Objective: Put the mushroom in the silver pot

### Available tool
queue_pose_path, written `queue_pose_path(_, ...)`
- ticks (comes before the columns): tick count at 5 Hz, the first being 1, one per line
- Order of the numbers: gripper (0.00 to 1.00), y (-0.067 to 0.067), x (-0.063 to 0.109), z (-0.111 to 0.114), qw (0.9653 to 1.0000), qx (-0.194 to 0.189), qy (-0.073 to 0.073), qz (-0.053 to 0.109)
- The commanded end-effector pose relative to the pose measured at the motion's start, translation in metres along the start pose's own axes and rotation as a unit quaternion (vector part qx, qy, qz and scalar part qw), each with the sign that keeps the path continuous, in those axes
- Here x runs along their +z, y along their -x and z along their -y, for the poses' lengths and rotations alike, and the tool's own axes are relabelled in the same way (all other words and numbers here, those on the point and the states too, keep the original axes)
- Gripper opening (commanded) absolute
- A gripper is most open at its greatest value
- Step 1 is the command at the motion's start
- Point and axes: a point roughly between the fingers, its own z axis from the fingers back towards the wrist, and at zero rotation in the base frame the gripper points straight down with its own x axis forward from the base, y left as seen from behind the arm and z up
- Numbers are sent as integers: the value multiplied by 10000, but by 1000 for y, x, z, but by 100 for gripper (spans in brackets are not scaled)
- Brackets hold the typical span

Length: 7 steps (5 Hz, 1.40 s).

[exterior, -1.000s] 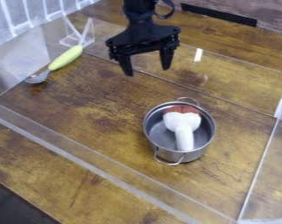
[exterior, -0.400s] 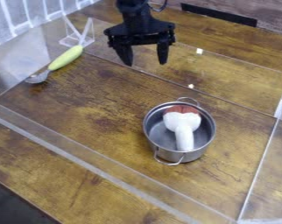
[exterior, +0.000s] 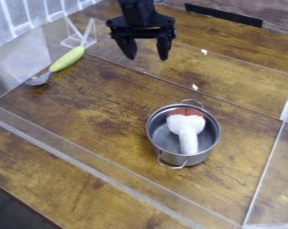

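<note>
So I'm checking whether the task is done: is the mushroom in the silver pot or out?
In. The mushroom lies inside the silver pot, white stem toward the camera, cap at the far rim.

Shiny steel silver pot (exterior: pixel 182 136), matte, probably plush mushroom (exterior: pixel 189 131), on grainy wood table (exterior: pixel 87 116).

The scene was evenly and softly lit, from above. The picture was small and coarse, with fine detail smeared. White glare streaked the clear plastic walls (exterior: pixel 266 170), and the silver pot (exterior: pixel 182 136) cast a faint shadow on the wooden table (exterior: pixel 87 107).
</note>
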Motion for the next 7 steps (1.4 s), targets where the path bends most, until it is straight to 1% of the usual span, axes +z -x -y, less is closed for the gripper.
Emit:
queue_pose_path(1,100,-22,22,-6,9987,-387,118,303)
queue_pose_path(2,100,-24,25,3,9993,-159,-24,336)
queue_pose_path(4,100,-32,56,1,9972,-641,-126,363)
queue_pose_path(5,100,-40,72,3,9974,-506,-248,453)
queue_pose_path(6,100,-44,74,4,9974,-382,-378,472)
queue_pose_path(7,100,-43,72,-2,9976,-328,-464,387)
